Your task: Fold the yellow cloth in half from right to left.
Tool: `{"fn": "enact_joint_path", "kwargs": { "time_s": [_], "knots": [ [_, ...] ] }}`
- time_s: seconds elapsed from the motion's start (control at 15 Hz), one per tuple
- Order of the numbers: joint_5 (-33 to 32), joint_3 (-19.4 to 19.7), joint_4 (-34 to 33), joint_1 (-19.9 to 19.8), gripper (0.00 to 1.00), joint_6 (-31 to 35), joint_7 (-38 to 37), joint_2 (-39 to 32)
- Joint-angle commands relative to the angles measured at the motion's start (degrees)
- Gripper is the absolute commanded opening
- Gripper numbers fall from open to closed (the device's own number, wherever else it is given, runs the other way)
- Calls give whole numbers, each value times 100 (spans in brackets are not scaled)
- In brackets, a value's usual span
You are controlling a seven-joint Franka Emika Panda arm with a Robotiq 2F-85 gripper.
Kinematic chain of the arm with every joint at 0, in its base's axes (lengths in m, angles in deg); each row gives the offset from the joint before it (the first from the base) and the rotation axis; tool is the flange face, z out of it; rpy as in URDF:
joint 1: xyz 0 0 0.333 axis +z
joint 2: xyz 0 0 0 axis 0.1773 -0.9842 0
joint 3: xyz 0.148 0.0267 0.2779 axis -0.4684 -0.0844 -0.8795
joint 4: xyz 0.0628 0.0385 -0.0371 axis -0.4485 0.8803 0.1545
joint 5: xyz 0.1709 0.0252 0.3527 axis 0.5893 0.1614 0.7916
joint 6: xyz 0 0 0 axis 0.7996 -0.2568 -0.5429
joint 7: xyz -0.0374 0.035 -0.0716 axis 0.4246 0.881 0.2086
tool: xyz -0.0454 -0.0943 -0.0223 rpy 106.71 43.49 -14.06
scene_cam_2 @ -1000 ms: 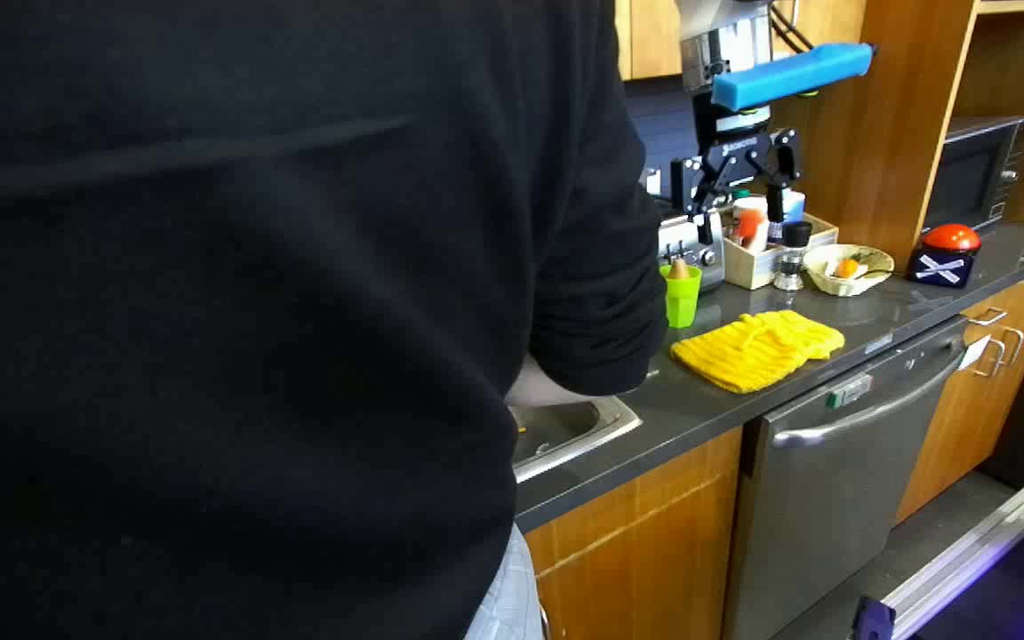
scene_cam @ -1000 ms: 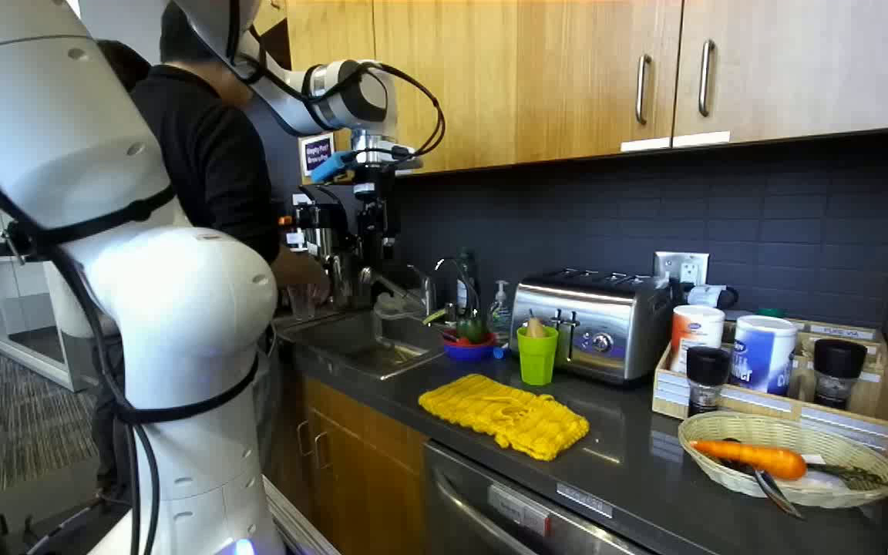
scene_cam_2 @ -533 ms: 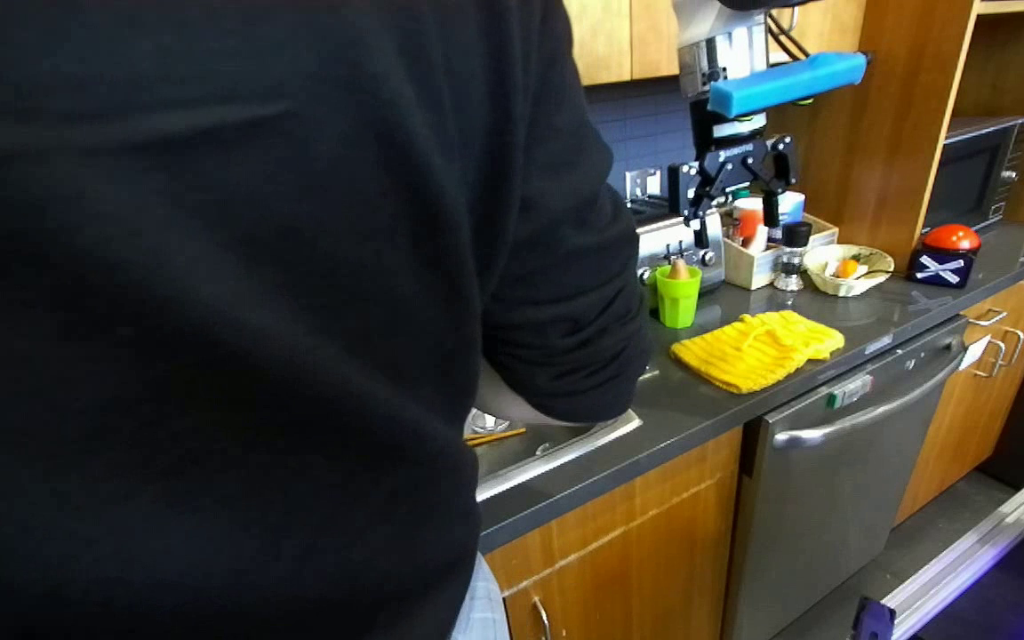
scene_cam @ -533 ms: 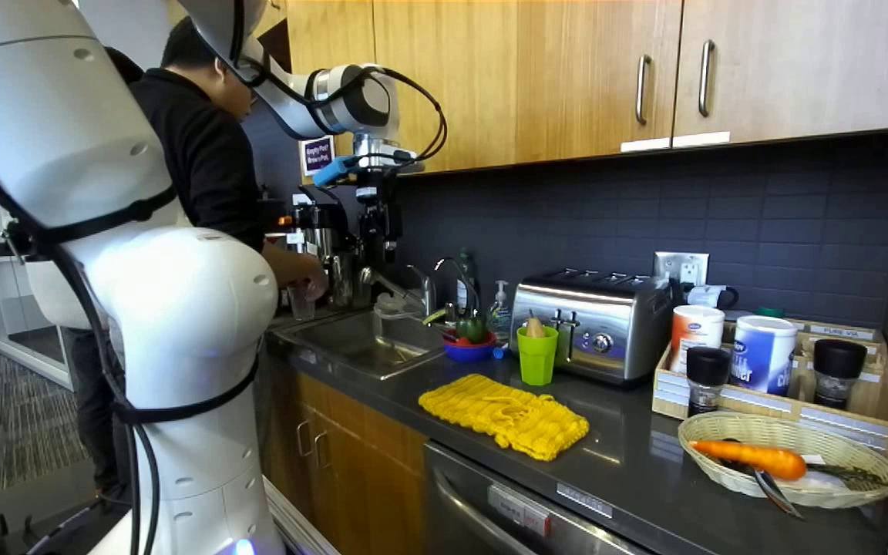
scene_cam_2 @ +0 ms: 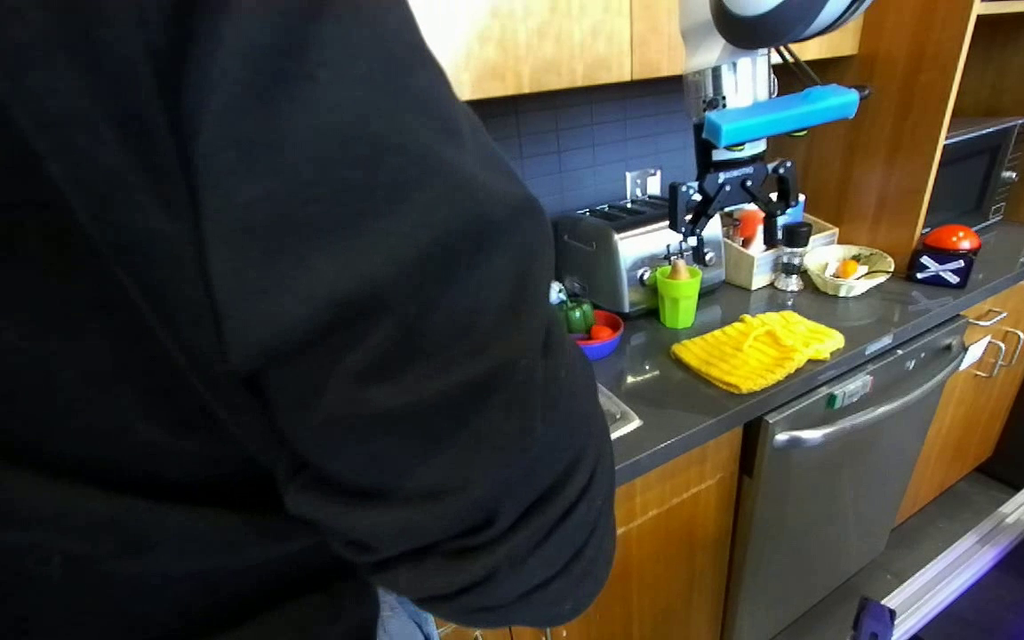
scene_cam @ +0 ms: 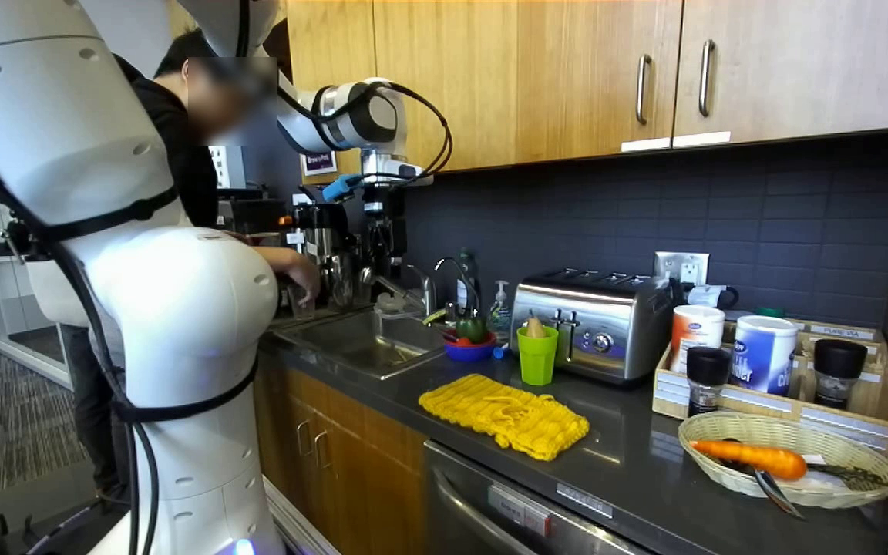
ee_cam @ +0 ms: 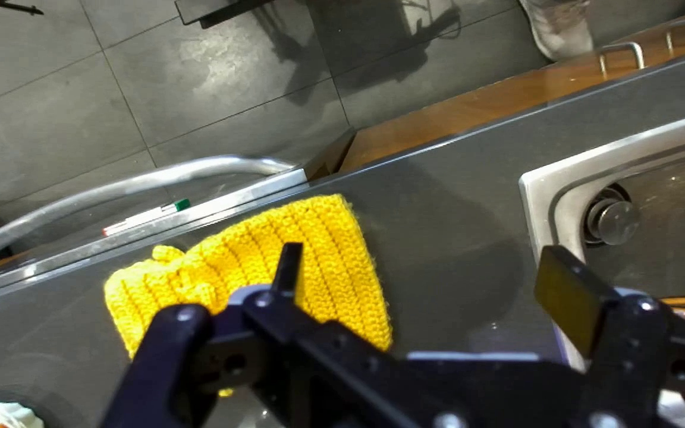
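The yellow knitted cloth [scene_cam: 506, 416] lies on the dark counter near its front edge. It looks layered, with a bunched, loose strand on top. It also shows in an exterior view [scene_cam_2: 752, 351] and in the wrist view [ee_cam: 336, 255], where the fingers and gripper body hide its lower part. My gripper [scene_cam_2: 734, 244] is open and empty, pointing down, well above the counter. In the wrist view the gripper [ee_cam: 429, 270] has one finger over the cloth and the other over the sink's edge. It also shows in an exterior view [scene_cam: 386, 258], above the sink's rear.
A green cup [scene_cam: 536, 358] stands behind the cloth, before a toaster [scene_cam: 594, 327]. A bowl of toy vegetables [scene_cam: 469, 351] sits by the sink [scene_cam: 344, 339]. A wicker basket [scene_cam: 791, 493] and wooden tray [scene_cam: 852, 432] stand farther along. A person [scene_cam_2: 343, 356] stands at the sink.
My gripper has come down a little, still open. The cloth has not moved. The person has leaned forward and shifted, showing more of the counter and the bowl.
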Motion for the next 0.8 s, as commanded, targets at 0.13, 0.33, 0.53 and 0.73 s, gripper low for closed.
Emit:
{"fn": "enact_joint_path", "kwargs": {
  "time_s": [0.13,0.33,0.53,0.73],
  "knots": [
    [-374,456,400,-186,100,78,-194,387],
    [-561,722,571,-417,100,106,-212,546],
    [-613,959,730,-663,100,146,-224,678],
    [-563,1159,900,-907,100,277,-289,786]
  ]
}}
